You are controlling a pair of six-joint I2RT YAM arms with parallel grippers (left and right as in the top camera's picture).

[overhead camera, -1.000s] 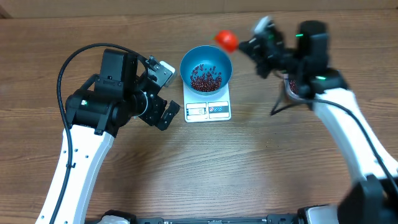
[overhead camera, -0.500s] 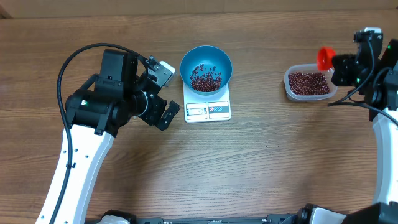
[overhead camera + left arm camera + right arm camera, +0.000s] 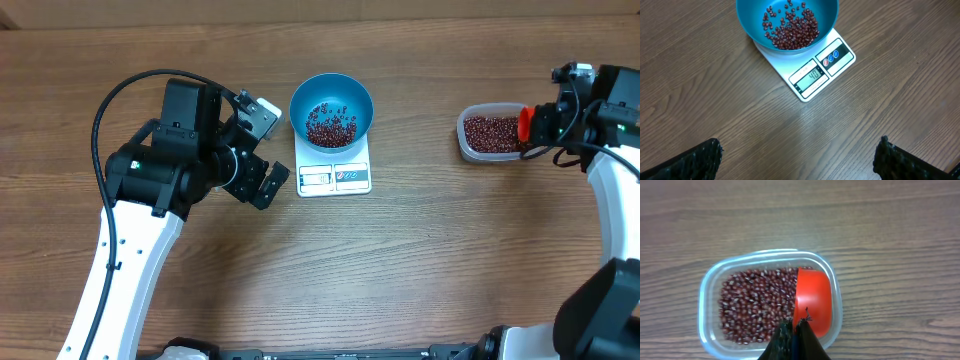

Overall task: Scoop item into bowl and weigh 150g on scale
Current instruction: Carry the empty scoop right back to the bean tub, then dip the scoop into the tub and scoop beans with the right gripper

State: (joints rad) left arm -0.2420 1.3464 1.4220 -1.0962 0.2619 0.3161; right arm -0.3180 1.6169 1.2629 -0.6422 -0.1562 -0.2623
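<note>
The blue bowl stands on the white scale and holds a small heap of dark red-brown beans. In the left wrist view the bowl, its beans and the scale lie ahead of my open left gripper. From overhead the left gripper sits just left of the scale, apart from it. My right gripper is shut on a red scoop over the right end of a clear tub. The scoop is held over the tub's beans, in my right gripper.
The clear tub of beans stands far right of the scale on the wooden table. A black cable loops above the left arm.
My right arm has swung from beside the bowl out to the right and brought the red scoop down over the tub's right end. The left arm has not moved.
</note>
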